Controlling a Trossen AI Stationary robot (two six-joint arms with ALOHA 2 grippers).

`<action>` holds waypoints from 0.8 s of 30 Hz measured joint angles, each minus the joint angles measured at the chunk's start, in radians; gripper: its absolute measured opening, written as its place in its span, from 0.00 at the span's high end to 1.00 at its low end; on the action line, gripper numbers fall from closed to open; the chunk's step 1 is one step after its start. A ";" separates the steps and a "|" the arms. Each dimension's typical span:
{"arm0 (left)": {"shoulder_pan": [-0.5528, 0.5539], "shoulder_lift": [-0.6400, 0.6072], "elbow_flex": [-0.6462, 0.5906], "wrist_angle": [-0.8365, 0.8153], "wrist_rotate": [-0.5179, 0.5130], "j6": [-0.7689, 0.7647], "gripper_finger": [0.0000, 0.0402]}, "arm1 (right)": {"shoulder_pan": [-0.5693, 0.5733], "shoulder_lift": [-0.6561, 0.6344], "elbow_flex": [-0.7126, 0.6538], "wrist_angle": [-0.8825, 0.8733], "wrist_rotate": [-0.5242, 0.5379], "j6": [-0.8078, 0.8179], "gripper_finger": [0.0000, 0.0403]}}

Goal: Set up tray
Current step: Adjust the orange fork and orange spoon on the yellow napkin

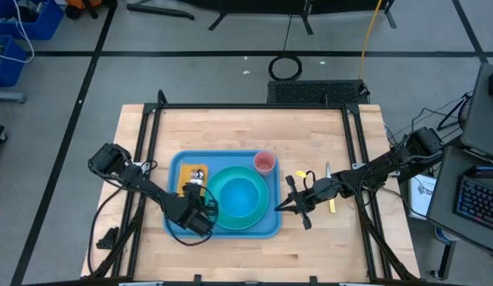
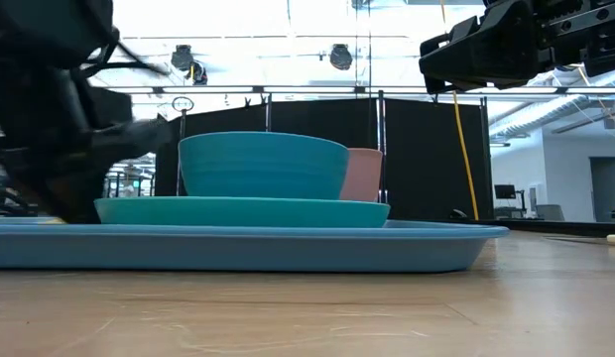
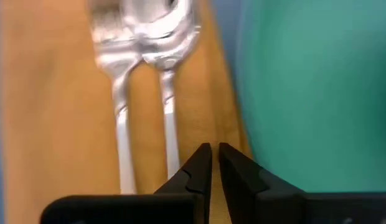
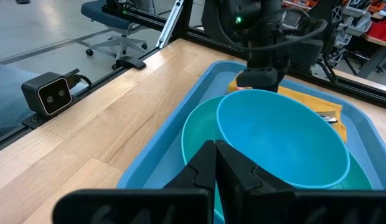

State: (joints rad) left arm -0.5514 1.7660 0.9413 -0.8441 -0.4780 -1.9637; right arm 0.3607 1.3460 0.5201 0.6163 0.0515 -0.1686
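Light-blue plastic formed the tray (image 1: 223, 229), which was seen near the middle of the wooden table (image 1: 246, 135), with bare wood left open on every side of its raised rim. Inside the tray, a teal plate (image 1: 266, 208) was set toward the rim nearest the right arm, and a blue bowl (image 1: 234, 197) was stood on that plate. A pink cup (image 1: 264, 163) was placed in the tray's far corner, just beside the plate. An orange napkin (image 1: 185, 176) was laid along the tray's opposite short rim, and a fork (image 3: 119, 99) and a spoon (image 3: 168, 93) were rested on it side by side. The left gripper (image 1: 200, 216) was held over the tray's near corner by the napkin, its fingers brought almost together on nothing. The right gripper (image 1: 291, 208) was held just outside the tray's rim beside the plate, fingers pressed together and empty. A yellow-handled utensil (image 1: 330, 200) was left on the table beyond the right gripper, well apart from the tray.
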 joint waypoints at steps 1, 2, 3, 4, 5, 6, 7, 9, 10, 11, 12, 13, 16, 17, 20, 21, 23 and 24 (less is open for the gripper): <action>0.000 0.000 0.000 0.021 -0.015 0.019 0.91 | 0.000 0.000 0.000 0.000 0.000 0.000 1.00; 0.002 0.000 0.000 0.028 -0.020 0.035 0.91 | 0.000 0.000 0.000 0.000 0.000 0.000 1.00; 0.006 0.000 0.000 0.029 -0.018 0.044 0.91 | 0.000 0.000 0.000 0.000 0.000 0.000 1.00; 0.009 0.000 0.000 0.024 -0.016 0.049 0.91 | 0.000 0.000 0.000 0.000 0.000 0.000 1.00; 0.011 0.000 0.000 0.019 -0.016 0.052 0.91 | 0.000 0.000 0.000 0.000 0.000 0.000 1.00; 0.011 0.000 0.000 0.017 -0.019 0.057 0.91 | 0.000 0.000 0.000 0.000 0.000 0.000 1.00; 0.011 0.000 0.000 0.015 -0.020 0.057 0.91 | 0.000 0.000 0.000 0.000 0.000 0.000 1.00; 0.011 0.000 0.000 0.005 -0.019 0.048 0.91 | 0.000 0.000 0.000 0.000 0.000 0.000 1.00; 0.011 0.000 0.000 -0.001 -0.019 0.041 0.91 | 0.000 0.000 0.000 0.001 0.000 0.000 1.00; 0.010 0.000 0.000 -0.006 -0.014 0.040 0.91 | 0.000 0.000 0.000 0.003 0.000 0.000 1.00; 0.011 0.000 0.000 -0.007 -0.011 0.040 0.91 | 0.003 0.000 0.000 0.009 -0.003 0.005 1.00; 0.011 0.000 0.000 -0.007 -0.010 0.041 0.91 | 0.007 0.000 0.000 0.018 -0.007 0.014 1.00; 0.009 0.000 0.000 -0.012 -0.017 0.039 0.91 | 0.018 0.000 0.000 0.053 -0.064 0.026 1.00; 0.007 0.000 0.000 -0.018 -0.018 0.035 0.91 | 0.022 0.000 0.000 0.056 -0.080 0.026 1.00; -0.003 0.000 0.000 -0.022 -0.032 0.032 0.91 | 0.029 0.000 0.000 0.061 -0.078 0.022 1.00; -0.008 0.000 0.000 -0.021 -0.040 0.031 0.91 | 0.027 0.000 0.000 0.061 -0.078 0.022 1.00; -0.014 0.000 0.000 -0.021 -0.040 0.031 0.91 | 0.023 0.000 0.000 0.060 -0.077 0.025 1.00; -0.014 0.000 0.000 -0.023 -0.034 0.026 0.91 | 0.021 0.000 0.000 0.060 -0.077 0.033 1.00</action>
State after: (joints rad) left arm -0.5655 1.7660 0.9417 -0.8672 -0.5123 -1.9377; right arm 0.3816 1.3460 0.5201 0.6765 -0.0257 -0.1352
